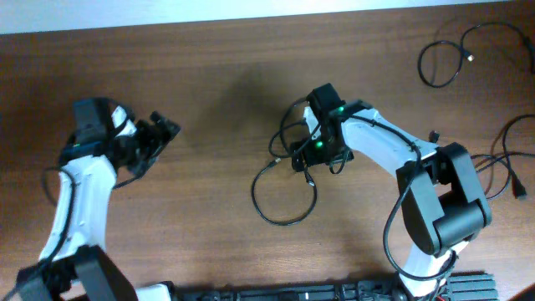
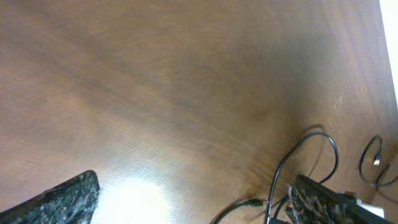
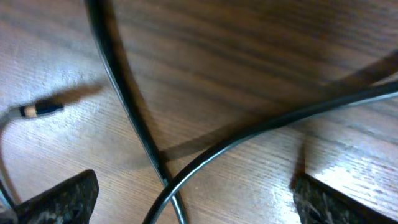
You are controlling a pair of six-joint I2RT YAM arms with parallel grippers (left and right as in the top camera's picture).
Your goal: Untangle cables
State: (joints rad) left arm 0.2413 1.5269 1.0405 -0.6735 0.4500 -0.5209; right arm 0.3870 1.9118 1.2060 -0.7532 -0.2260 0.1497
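Note:
A tangle of thin black cables lies at the table's centre, with one big loop trailing toward the front. My right gripper is low over the tangle and open. In the right wrist view two cable strands cross on the wood between its open fingers, and a small plug end lies at the left. My left gripper is open and empty, well left of the tangle. The left wrist view shows its fingers apart over bare wood, with the cables at the right.
A separate looped black cable lies at the far right back, also in the left wrist view. Another thin black cord lies by the right edge beside the right arm's base.

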